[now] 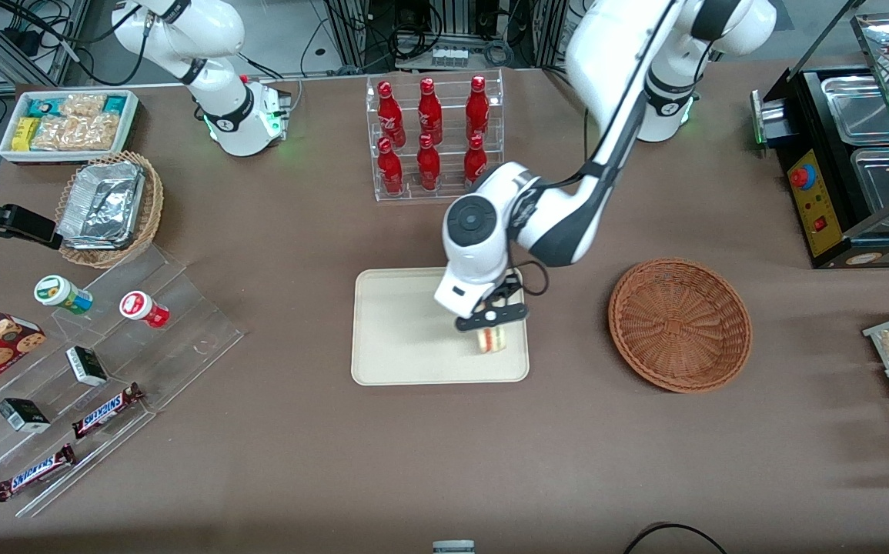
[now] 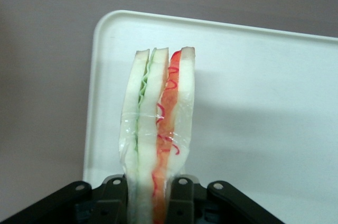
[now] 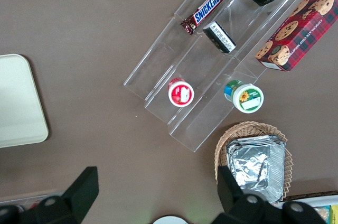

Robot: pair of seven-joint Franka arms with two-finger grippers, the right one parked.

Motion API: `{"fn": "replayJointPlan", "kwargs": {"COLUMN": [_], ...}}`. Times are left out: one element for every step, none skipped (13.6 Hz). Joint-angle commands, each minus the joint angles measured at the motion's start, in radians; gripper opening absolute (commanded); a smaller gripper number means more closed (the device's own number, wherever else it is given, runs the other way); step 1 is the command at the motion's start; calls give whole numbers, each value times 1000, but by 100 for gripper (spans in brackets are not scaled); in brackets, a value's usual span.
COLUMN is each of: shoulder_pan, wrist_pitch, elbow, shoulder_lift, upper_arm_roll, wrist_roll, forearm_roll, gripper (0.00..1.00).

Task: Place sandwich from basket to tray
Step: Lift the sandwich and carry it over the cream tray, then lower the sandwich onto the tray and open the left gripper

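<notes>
Pale white bread with red, orange and green layers is showing along the sandwich (image 2: 157, 129), which is sitting clamped between the fingers (image 2: 182, 197) of the gripper (image 1: 490, 322). That gripper is hanging over the cream-beige tray (image 1: 398, 338), above the corner nearest the front camera on the working arm's side. Whether the wedge is touching the tray is not clear. Beside the tray, toward the working arm's end, the reddish-brown wicker basket (image 1: 680, 323) is lying empty on the brown table (image 1: 298, 431).
</notes>
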Motion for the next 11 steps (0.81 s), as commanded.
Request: {"fn": "replayJointPlan", "kwargs": {"shoulder_pan": [-44, -56, -64, -73, -83, -84, -86, -92, -93, -93, -92], "wrist_pitch": [57, 87, 108, 124, 131, 131, 131, 133, 133, 131, 127], "elbow": [62, 69, 72, 72, 72, 72, 72, 72, 74, 76, 82], "shoulder_lift": [66, 94, 116, 133, 139, 142, 142, 145, 146, 142, 134], "upper_arm_roll": [14, 14, 14, 14, 14, 14, 14, 14, 14, 16, 17], "wrist_roll": [19, 17, 19, 19, 19, 20, 20, 20, 20, 22, 19], "forearm_roll": [7, 9, 10, 10, 12, 12, 12, 12, 13, 13, 13], "gripper": [20, 20, 20, 20, 20, 20, 25, 51, 88, 99, 99]}}
